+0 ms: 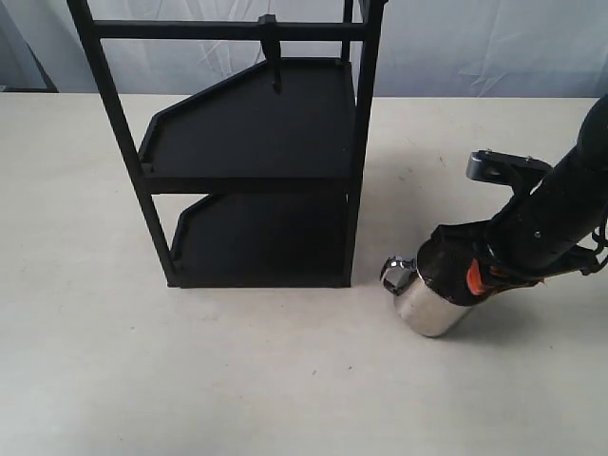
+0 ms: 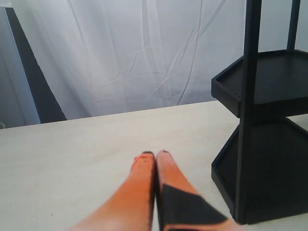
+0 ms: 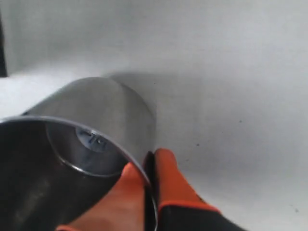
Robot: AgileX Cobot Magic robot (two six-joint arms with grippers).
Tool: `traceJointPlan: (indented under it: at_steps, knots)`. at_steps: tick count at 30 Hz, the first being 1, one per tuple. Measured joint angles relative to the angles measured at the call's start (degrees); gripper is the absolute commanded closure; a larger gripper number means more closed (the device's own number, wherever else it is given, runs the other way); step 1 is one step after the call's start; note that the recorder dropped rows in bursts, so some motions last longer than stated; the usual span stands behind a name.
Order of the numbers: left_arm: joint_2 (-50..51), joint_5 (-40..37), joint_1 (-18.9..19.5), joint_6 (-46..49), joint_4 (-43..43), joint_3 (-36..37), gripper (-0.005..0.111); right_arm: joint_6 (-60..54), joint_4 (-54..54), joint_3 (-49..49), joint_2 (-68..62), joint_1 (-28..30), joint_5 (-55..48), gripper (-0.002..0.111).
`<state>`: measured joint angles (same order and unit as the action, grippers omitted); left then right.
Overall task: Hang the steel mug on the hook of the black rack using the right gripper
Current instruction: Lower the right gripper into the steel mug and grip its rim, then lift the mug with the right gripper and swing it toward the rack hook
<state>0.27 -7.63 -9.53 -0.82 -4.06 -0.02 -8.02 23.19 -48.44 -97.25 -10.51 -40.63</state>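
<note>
The pale table surface [image 1: 95,380] carries the tall matte black rack [image 1: 249,180] of thin square posts with two flat angled-corner shelves. The thick black right arm [image 1: 560,214] reaches down beside the rack's right front post. The right gripper [image 3: 150,166] with orange-red fingers is clamped on the wall of the small shiny stainless steel mug [image 1: 427,302], one finger inside the rim, one outside. The mug is tilted, near the rack's base, its loop handle [image 1: 396,270] toward the rack. The left gripper [image 2: 155,155] hovers well above the table, fingers pressed together, holding nothing. The short black hook [image 1: 273,52] hangs bare from the top crossbar.
</note>
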Motion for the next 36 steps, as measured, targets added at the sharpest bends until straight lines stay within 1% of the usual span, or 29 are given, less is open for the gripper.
traceJointPlan:
  at_steps: [2,7,9,13,16,18,21,25,31,36]
  knots:
    - [0.0,0.0,0.0,0.0,0.0,0.0,0.105,-0.1,3.3,0.0,2.3,0.0,-2.5,0.109]
    - [0.0,0.0,0.0,0.0,0.0,0.0,0.105,-3.3,10.5,0.1,14.2,0.0,-17.6,0.109]
    - [0.0,0.0,0.0,0.0,0.0,0.0,0.105,-3.6,13.4,0.2,19.7,0.0,-21.4,0.109]
    - [0.0,0.0,0.0,0.0,0.0,0.0,0.105,-4.7,23.0,1.3,26.5,-0.5,-22.9,0.109]
    - [0.0,0.0,0.0,0.0,0.0,0.0,0.105,-5.6,30.6,3.1,29.1,-3.3,-19.7,0.109]
    - [0.0,0.0,0.0,0.0,0.0,0.0,0.105,-5.8,34.2,3.9,29.1,-6.3,-15.9,0.109]
    - [0.0,0.0,0.0,0.0,0.0,0.0,0.105,-6.0,38.3,4.2,27.0,-10.7,-10.1,0.109]
    - [0.0,0.0,0.0,0.0,0.0,0.0,0.105,-7.9,46.1,4.4,23.4,-14.3,-5.2,0.109]
    - [0.0,0.0,0.0,0.0,0.0,0.0,0.105,-13.3,57.7,4.4,21.3,-15.3,3.5,0.109]
    - [0.0,0.0,0.0,0.0,0.0,0.0,0.105,-14.3,60.3,4.5,20.1,-15.3,8.9,0.109]
